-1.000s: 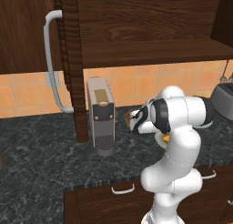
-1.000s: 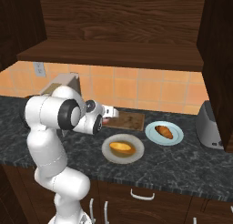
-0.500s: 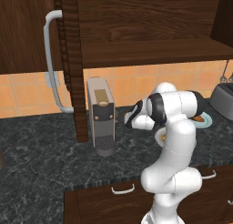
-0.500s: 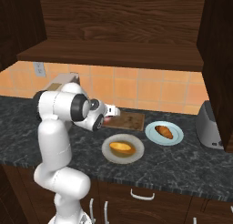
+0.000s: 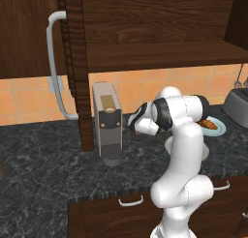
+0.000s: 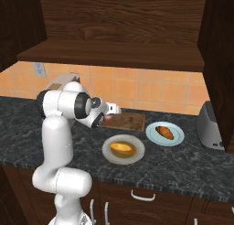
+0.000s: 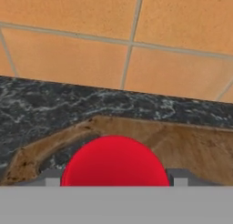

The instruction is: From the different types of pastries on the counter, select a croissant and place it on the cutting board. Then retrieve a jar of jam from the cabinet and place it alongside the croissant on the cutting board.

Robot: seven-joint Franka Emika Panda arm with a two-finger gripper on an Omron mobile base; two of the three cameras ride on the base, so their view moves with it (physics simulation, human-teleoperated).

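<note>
Red lid of the jar of jam (image 7: 114, 160) sits low centre in the hand view, between the fingertips; gripper (image 6: 109, 115) looks clenched on it. Cutting board (image 6: 128, 121) lies right under, mid-frame in the right base view. Croissant (image 6: 164, 132) sits on a blue plate (image 6: 155, 136) right of the board, not on it. To do it well: lower straight, keep jar upright, leave room for the croissant.
</note>
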